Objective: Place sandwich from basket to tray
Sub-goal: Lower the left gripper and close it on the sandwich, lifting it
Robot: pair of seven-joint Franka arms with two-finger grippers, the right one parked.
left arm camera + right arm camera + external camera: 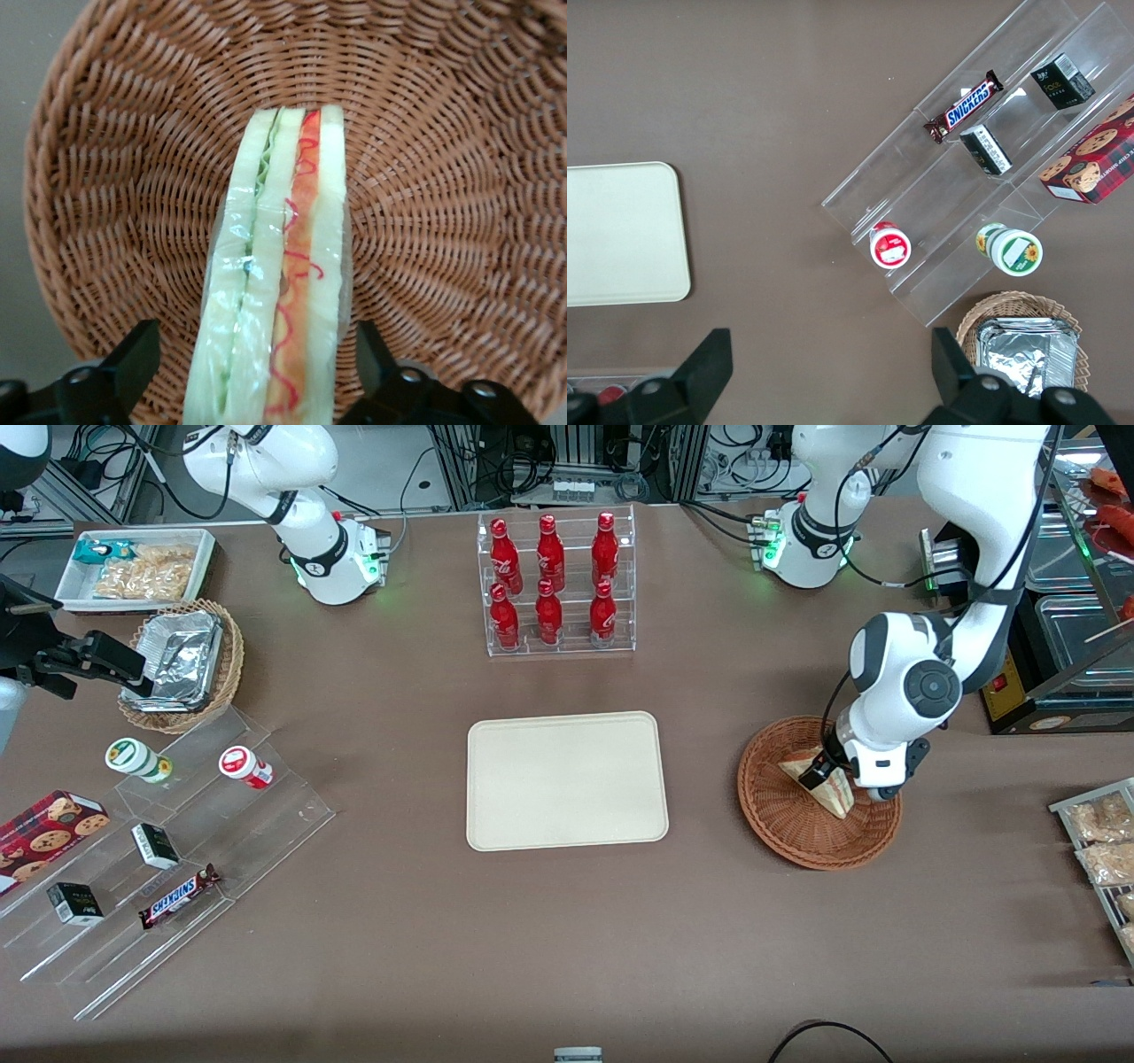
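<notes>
The working arm's black two-finger hand (pixel 819 772) is lowered into the round, shallow, reddish-brown woven wicker basket (pixel 784 825), which sits on the brown bench (pixel 567 939) toward the working arm's end. Directly between the fingers lies the small triangular sandwich of pale bread (pixel 833 790), resting on the basket floor.

In the wrist view the hand (pixel 257 363) is spread wide. One black fingertip (pixel 133 359) stands to one side of the wedge and the other to the opposite side, each with a visible gap of wicker (pixel 443 221) between it and the bread, so nothing is gripped. The sandwich (pixel 275 292) runs lengthwise away from the hand, its cut edge facing up: pale bread slices with a green leafy layer along one seam and an orange-red layer with a red squiggle along the other. A clear film wraps it.

The flat cream rectangular tray with rounded corners (pixel 567 779) lies well apart from the hand, toward the parked arm's end of the bench, with bare bench between it and the basket. Nothing rests on it. Farther from the front camera than the tray stands a clear tiered rack of red bottles (pixel 555 584).
</notes>
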